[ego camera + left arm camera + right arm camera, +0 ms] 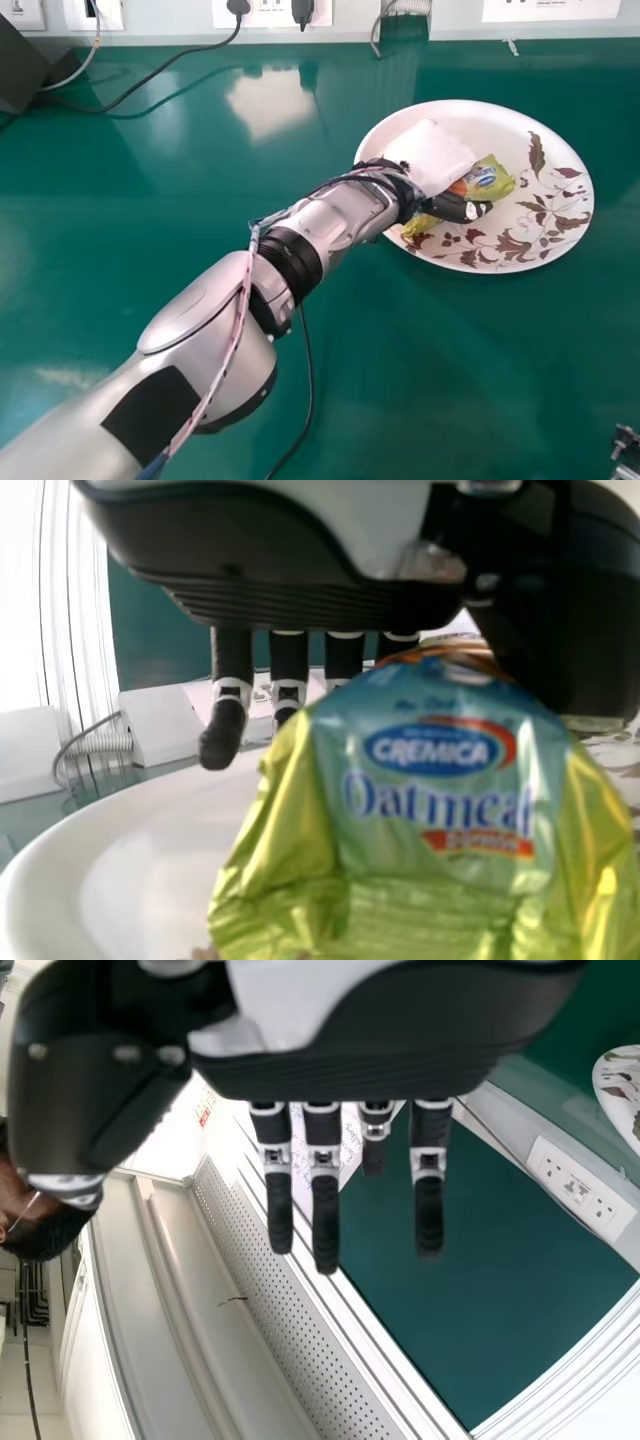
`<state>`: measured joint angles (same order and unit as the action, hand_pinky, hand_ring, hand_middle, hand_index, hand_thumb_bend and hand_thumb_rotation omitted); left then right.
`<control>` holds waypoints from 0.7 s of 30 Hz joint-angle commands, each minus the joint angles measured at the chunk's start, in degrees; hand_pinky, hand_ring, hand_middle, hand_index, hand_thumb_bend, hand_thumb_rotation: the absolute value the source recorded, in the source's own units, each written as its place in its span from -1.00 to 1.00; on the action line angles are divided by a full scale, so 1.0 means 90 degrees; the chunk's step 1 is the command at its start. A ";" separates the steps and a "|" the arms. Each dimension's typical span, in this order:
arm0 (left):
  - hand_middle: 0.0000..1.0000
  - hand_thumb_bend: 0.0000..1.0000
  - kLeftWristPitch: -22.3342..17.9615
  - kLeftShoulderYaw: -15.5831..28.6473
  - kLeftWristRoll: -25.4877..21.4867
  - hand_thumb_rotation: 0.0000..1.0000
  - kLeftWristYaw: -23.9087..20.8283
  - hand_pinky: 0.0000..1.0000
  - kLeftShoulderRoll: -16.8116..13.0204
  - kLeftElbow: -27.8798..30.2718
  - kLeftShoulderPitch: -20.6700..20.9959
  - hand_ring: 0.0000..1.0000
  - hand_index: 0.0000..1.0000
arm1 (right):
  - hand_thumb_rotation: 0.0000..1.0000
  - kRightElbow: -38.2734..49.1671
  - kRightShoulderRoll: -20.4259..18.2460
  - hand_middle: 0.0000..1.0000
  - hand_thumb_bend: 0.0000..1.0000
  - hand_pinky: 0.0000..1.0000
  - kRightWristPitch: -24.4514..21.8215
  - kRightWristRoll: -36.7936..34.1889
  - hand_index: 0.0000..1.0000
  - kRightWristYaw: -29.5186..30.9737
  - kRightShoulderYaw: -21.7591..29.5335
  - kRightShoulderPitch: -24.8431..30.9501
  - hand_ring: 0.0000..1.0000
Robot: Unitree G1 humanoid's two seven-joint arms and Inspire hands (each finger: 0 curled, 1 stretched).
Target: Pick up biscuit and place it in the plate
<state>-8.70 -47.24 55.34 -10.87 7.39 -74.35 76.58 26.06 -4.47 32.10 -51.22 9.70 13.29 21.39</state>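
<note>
- Where the left hand is over the plate, its fingers look open and almost straight.
- Its thumb goes across the shiny biscuit, but I can't tell if the hand grips it.
- The biscuit is at the plate, under the hand.
- The plate has brown leaves and sits on the green surface.
- The right hand has straight fingers too.
</note>
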 commanded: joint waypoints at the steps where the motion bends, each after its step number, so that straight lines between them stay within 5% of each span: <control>1: -0.07 0.01 0.0020 -0.0189 0.0137 -1.00 -0.0051 -0.69 0.0279 -0.0103 -0.0146 -0.28 0.08 | -0.78 -0.0046 -0.0415 0.14 0.76 -0.05 0.0079 -0.0068 0.29 0.0098 0.0020 0.0006 0.10; 21: -0.01 0.01 -0.0125 -0.0643 0.0212 -1.00 -0.0280 -0.58 0.0218 -0.0156 -0.0239 -0.25 0.07 | -0.77 -0.0223 -0.0478 0.11 0.77 -0.11 0.0377 0.0197 0.28 0.0218 -0.0052 -0.0040 0.05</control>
<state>-9.26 -52.20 56.40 -14.42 7.40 -74.63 76.56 24.34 -4.54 34.71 -49.88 11.33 12.94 21.48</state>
